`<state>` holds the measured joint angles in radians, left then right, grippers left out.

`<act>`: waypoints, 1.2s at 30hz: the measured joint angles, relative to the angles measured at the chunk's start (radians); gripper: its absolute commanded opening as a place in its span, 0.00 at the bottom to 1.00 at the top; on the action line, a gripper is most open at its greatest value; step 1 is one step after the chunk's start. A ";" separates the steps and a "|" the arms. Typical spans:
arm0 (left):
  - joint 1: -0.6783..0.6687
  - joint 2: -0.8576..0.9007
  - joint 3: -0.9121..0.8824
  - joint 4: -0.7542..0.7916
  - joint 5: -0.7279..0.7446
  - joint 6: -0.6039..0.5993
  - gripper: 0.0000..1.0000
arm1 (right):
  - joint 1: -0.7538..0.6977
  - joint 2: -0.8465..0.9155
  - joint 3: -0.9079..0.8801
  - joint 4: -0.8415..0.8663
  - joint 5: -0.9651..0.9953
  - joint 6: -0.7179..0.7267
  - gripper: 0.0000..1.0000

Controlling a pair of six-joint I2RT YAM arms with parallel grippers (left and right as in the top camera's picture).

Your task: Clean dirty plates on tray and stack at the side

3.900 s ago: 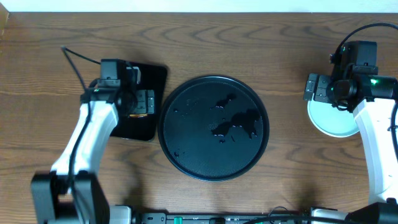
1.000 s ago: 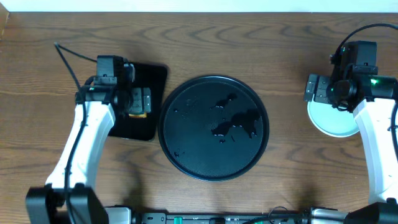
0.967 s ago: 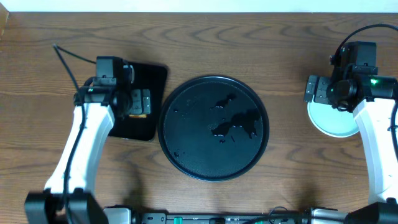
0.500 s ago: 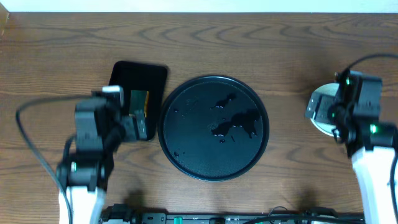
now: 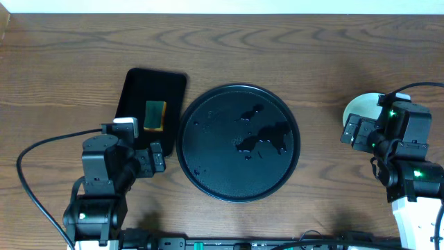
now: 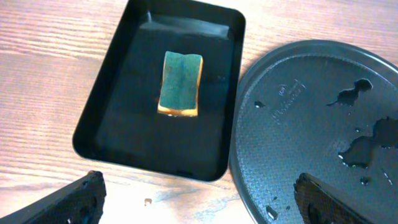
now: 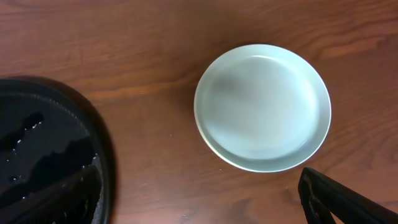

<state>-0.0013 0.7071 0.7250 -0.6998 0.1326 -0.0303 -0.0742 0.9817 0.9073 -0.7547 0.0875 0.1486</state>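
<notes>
The round black tray (image 5: 239, 142) lies mid-table with no plates on it, only wet patches; it also shows in the left wrist view (image 6: 323, 124) and the right wrist view (image 7: 50, 162). A single plate sits on the table to its right. It is pale mint-white with no smears, and in the overhead view the plate (image 5: 362, 107) is partly hidden by my right arm. My left gripper (image 5: 152, 156) (image 6: 199, 205) is open and empty at the round tray's left edge. My right gripper (image 5: 352, 130) (image 7: 199, 205) is open and empty just in front of the plate.
A rectangular black tray (image 5: 139, 90) (image 6: 112, 124) lies left of the round tray. A green-and-orange sponge (image 5: 155, 114) (image 6: 180, 83) rests in it. A black cable (image 5: 41, 149) loops over the table at the front left.
Both arms have drawn back toward the table's front edge. The left gripper left the rectangular tray, where the sponge now lies uncovered. The right gripper moved off the plate.
</notes>
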 measured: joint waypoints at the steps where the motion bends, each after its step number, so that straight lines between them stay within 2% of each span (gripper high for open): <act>1: 0.000 0.004 0.000 0.000 0.000 0.000 0.98 | 0.000 0.000 0.000 0.000 0.000 0.000 0.99; 26: 0.000 0.011 0.000 0.000 0.000 0.000 0.98 | 0.000 -0.029 -0.019 0.007 0.011 0.000 0.99; 30: 0.000 0.011 0.000 0.000 0.000 0.000 0.98 | 0.017 -0.158 -0.095 0.120 -0.008 0.000 0.99; 36: 0.000 0.012 -0.001 0.000 0.000 0.000 0.98 | 0.062 -0.461 -0.332 0.453 -0.024 -0.001 0.99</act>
<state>-0.0013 0.7193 0.7238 -0.7002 0.1326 -0.0303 -0.0120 0.5205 0.5755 -0.3019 0.0635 0.1478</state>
